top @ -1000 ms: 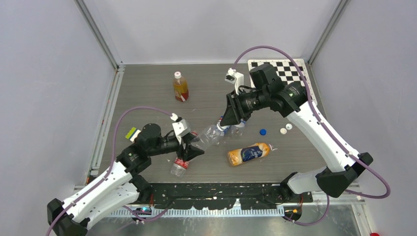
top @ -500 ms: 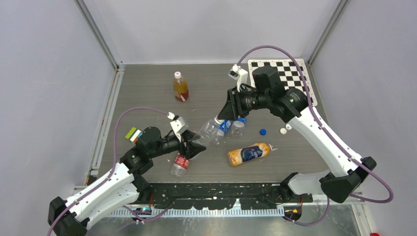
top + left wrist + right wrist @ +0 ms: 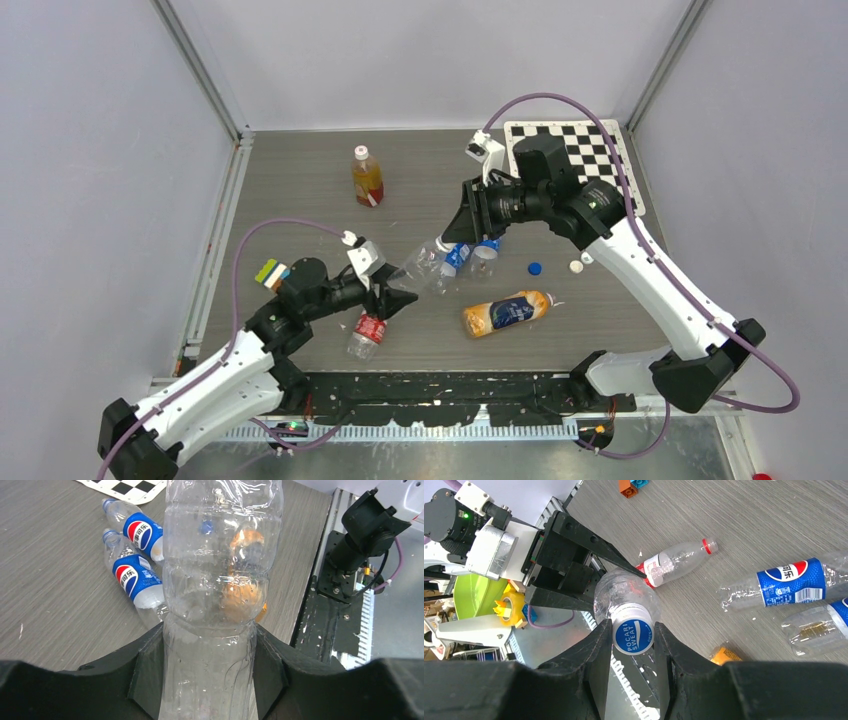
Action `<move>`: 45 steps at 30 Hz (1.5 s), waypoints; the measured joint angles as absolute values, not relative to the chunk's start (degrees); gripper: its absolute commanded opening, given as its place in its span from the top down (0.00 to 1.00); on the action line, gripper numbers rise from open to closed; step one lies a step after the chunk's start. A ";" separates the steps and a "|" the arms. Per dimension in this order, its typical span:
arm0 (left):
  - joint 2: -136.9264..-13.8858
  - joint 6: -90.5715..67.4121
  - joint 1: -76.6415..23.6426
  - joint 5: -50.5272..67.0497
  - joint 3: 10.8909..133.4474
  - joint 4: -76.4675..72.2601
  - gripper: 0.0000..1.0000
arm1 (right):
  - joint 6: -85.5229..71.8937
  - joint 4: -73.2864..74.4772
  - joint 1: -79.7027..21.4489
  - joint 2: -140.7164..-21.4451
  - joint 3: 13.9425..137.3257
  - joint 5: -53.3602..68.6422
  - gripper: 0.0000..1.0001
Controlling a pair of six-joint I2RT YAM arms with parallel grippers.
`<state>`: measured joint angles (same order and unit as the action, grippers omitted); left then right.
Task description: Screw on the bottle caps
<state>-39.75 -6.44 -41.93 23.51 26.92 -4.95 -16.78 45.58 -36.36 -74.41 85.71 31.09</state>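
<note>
Between right end effector [image 3: 631, 628] jaws: blue cap [image 3: 633, 637] on bottle [image 3: 623, 592].

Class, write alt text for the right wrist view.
The right fingers clamp a blue cap on a clear bottle that the left fingers hold. Beyond, a red-labelled bottle and two Pepsi bottles lie on the grey table.

Free tabletop [image 3: 290, 190] back-left; Pepsi bottles [image 3: 131, 575], lying orange bottle [image 3: 505, 312], loose caps [image 3: 535, 268] ctr-right
</note>
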 measured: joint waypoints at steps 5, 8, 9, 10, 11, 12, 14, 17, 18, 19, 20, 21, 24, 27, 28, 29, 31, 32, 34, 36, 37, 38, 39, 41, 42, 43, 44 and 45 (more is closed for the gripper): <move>-41.43 -5.93 -41.98 22.13 26.92 -6.44 1.00 | -18.22 45.50 -36.34 -74.76 85.71 29.19 0.99; -41.89 -5.96 -42.44 20.12 26.89 -7.35 1.00 | -19.99 44.73 -36.32 -74.89 85.69 27.55 0.99; -41.89 -5.91 -42.72 19.25 26.85 -7.73 1.00 | -20.62 44.31 -36.32 -74.89 85.65 27.09 0.99; -41.91 -5.76 -42.96 18.37 26.81 -8.05 1.00 | -21.37 43.86 -36.32 -74.87 85.56 26.61 0.99; -42.02 -5.43 -43.29 17.52 26.81 -8.32 1.00 | -21.98 43.48 -36.32 -74.87 85.54 26.20 0.99; -42.15 -5.15 -43.55 16.86 26.81 -8.51 1.00 | -22.68 43.22 -36.32 -74.87 85.47 25.74 0.99; -42.61 -3.75 -44.42 15.16 26.81 -9.06 1.00 | -23.77 43.22 -36.32 -74.89 85.47 24.99 0.99; -43.18 -0.80 -46.19 11.70 26.81 -9.63 1.00 | -25.85 43.42 -36.32 -74.89 85.47 23.44 0.99; -43.44 0.54 -46.96 10.20 26.81 -9.80 1.00 | -26.65 43.66 -36.32 -74.91 85.47 22.90 0.99; -43.79 1.80 -47.86 8.56 26.81 -10.00 1.00 | -27.59 43.97 -36.32 -74.94 85.45 22.26 0.99; -44.12 2.92 -48.73 7.03 26.81 -10.11 1.00 | -28.36 44.21 -36.32 -74.94 85.38 21.78 0.99; -44.62 4.40 -49.91 5.04 26.81 -10.31 1.00 | -29.61 44.66 -36.32 -74.98 85.27 21.02 0.99; -46.78 8.80 -53.65 -1.74 26.81 -11.33 1.00 | -32.71 45.78 -36.32 -75.02 84.75 18.94 0.99; -49.50 12.58 -56.80 -8.75 26.81 -13.10 1.00 | -37.39 45.84 -36.32 -74.91 83.00 15.73 0.99; -50.46 13.50 -57.63 -10.79 26.76 -13.69 1.00 | -38.74 45.58 -36.29 -74.83 82.39 14.92 0.99; -51.40 14.20 -58.35 -12.69 26.68 -14.50 1.00 | -40.49 44.99 -36.29 -74.61 81.45 13.89 0.99; -53.41 15.55 -59.72 -16.05 26.26 -16.80 1.00 | -44.03 43.75 -36.32 -73.91 79.35 11.53 0.99; -54.48 16.19 -60.40 -17.61 26.09 -17.96 1.00 | -45.65 43.16 -36.36 -73.52 78.30 10.28 0.99; -56.53 17.61 -61.63 -20.25 25.87 -20.14 1.00 | -48.58 42.52 -36.60 -72.90 76.82 8.01 0.99; -58.74 19.46 -62.89 -23.11 25.74 -22.72 1.00 | -51.83 42.39 -37.01 -72.42 75.79 5.10 0.99; -59.51 20.29 -63.33 -24.16 25.65 -23.79 1.00 | -53.15 42.33 -37.23 -72.29 75.46 4.01 0.99; -60.36 21.56 -63.90 -25.52 25.45 -25.15 1.00 | -54.85 42.28 -37.54 -72.07 75.13 2.68 0.99; -61.19 22.79 -64.38 -26.70 25.28 -26.63 1.00 | -56.45 42.28 -37.82 -71.85 74.74 1.41 0.99; -63.02 25.58 -65.54 -29.30 24.69 -30.13 1.00 | -59.66 42.24 -38.20 -71.24 73.82 -0.51 0.99; -64.03 27.16 -66.24 -30.68 24.45 -31.88 1.00 | -61.63 42.19 -38.30 -70.87 73.12 -1.43 0.99; -65.08 28.88 -67.00 -32.03 24.12 -33.80 1.00 | -63.31 42.22 -38.41 -70.48 72.44 -2.22 0.99; -65.91 30.24 -67.68 -33.28 23.81 -35.40 1.00 | -64.93 42.24 -38.48 -70.22 71.88 -2.79 0.99; -66.87 31.90 -68.45 -34.57 23.49 -37.26 1.00 | -66.74 42.26 -38.57 -69.93 71.20 -3.60 0.99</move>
<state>-66.87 31.90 -68.45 -34.57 23.49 -37.26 -66.74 42.26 -38.57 -69.93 71.20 -3.60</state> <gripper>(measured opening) 0.555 0.391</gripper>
